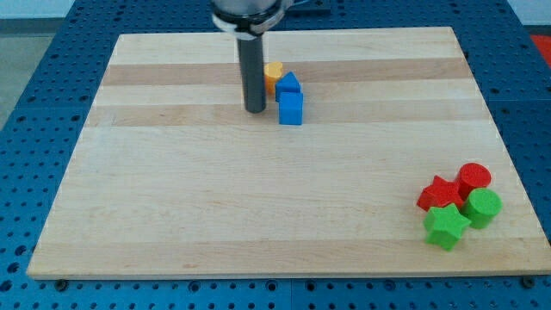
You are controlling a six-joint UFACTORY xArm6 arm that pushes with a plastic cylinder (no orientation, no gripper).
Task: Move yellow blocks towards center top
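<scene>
Resting on the pale wooden board near the frame's top centre, my tip is standing bare, grasping nothing, just left of two blue blocks. The small yellow-orange block is sitting behind them, touching the upper blue one. Two red and two green blocks are clustering at lower right.
</scene>
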